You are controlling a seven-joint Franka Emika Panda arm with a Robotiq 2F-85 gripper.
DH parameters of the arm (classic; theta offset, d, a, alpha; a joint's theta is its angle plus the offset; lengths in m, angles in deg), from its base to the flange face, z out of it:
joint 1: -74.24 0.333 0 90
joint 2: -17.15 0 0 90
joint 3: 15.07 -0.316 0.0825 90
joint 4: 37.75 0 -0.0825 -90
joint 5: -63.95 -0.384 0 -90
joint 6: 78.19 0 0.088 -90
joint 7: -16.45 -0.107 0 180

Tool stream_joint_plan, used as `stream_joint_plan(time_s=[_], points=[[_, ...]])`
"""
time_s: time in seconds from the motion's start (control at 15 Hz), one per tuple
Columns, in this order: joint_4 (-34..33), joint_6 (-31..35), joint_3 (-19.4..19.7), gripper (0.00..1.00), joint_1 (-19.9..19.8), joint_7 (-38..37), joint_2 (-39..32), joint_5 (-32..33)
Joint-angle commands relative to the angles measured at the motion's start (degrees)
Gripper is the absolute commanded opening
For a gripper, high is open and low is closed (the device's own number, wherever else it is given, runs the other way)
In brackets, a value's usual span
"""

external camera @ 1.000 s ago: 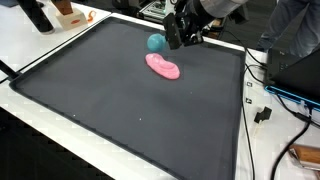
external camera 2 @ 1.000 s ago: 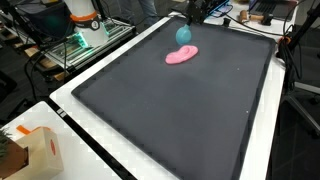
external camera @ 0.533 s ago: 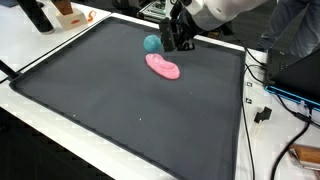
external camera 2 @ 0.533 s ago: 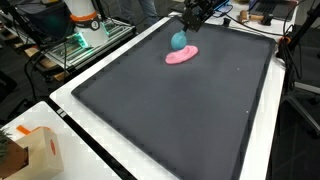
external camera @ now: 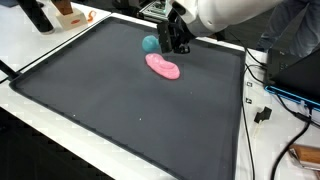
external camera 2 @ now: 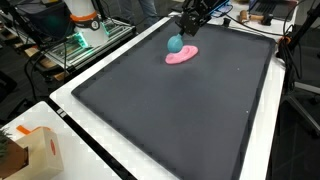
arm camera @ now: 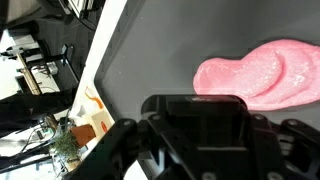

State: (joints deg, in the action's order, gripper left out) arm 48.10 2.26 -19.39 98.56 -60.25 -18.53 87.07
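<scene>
A teal ball [external camera: 150, 44] [external camera 2: 175, 44] sits at the tip of my gripper [external camera: 166, 42] [external camera 2: 183, 33], just above the far part of a black mat [external camera: 120, 110] [external camera 2: 170, 110]. The gripper is tilted and appears shut on the ball. A flat pink lump [external camera: 163, 67] [external camera 2: 181, 56] lies on the mat right beside and below the ball. In the wrist view the pink lump [arm camera: 255, 75] shows at the upper right. The gripper's black body fills the bottom of that view and hides the fingers and the ball.
A white table edge [external camera: 60, 120] frames the mat. A cardboard box [external camera 2: 35, 150] stands off the mat's near corner. Cables and a connector [external camera: 264, 112] lie beside the mat. A person's legs are close by. A shelf with equipment [external camera 2: 80, 35] stands alongside.
The gripper and the teal ball have moved together a little, lower and closer to the pink lump. The pink lump has not moved.
</scene>
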Motion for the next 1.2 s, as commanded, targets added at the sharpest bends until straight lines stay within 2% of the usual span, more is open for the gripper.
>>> stream_joint_plan(time_s=[0.0,0.67,1.13], points=[[-0.3,-1.5,0.2,0.35,0.0,1.2,-0.1,0.8],[1.0,0.1,-0.4,0.35,-1.8,9.1,2.3,-0.8],[1.8,-0.4,-0.7,0.35,-3.9,16.1,6.3,-4.1]])
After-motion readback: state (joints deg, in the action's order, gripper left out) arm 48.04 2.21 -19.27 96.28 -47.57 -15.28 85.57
